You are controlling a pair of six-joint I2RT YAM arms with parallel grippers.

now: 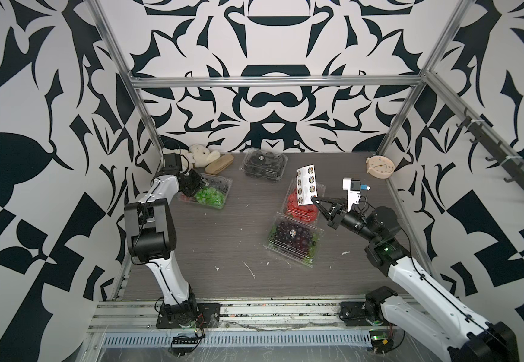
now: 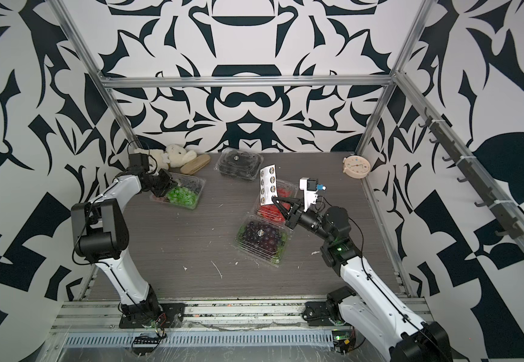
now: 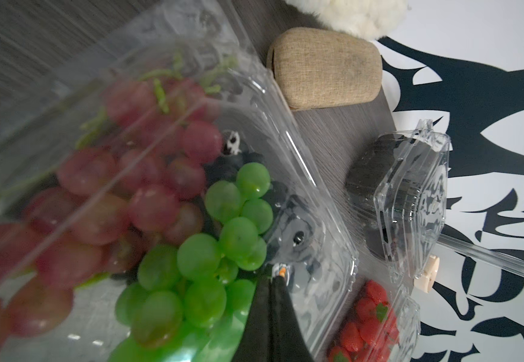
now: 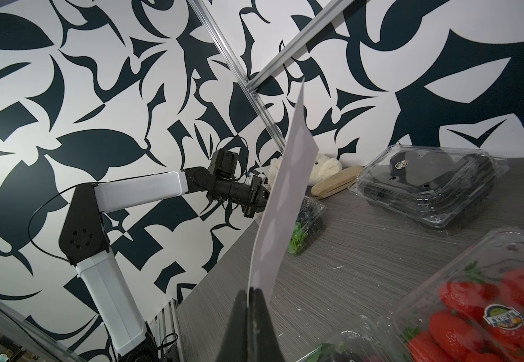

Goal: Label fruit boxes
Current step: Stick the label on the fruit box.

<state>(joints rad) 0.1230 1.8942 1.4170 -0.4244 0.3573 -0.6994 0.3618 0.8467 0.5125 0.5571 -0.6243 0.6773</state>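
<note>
**A:** Where are the fruit boxes?

**B:** All four lie on the grey table (image 1: 223, 250). The blackberry box (image 1: 265, 164) is near the back wall. The strawberry box (image 1: 299, 210) and the purple grape box (image 1: 293, 238) lie side by side right of centre, with the grapes nearer the robot. The mixed grape box (image 1: 210, 196) is at the far left, well apart from them.

**A:** Are any labelled?

**B:** A round label (image 1: 292, 232) sits on the purple grape lid. The blackberry and strawberry lids carry one too. On the mixed box I cannot tell.

**A:** And the right gripper?

**B:** The right gripper (image 4: 251, 293) has its fingers clamped on a lower corner of the sticker sheet (image 4: 285, 194). The sheet stands nearly upright above the strawberry box.

**A:** The left one?

**B:** The left gripper (image 3: 277, 277) is over the mixed grape box. Its fingers are pressed together, with the tips at the clear lid beside the green grapes. A small pale-and-orange bit shows at the tips, too small to name.

**A:** Anything else?

**B:** A plush toy (image 1: 199, 155) and a tan fabric case (image 1: 220, 163) lie in the back left corner. A clock (image 1: 379, 167) is in the back right corner.
</note>
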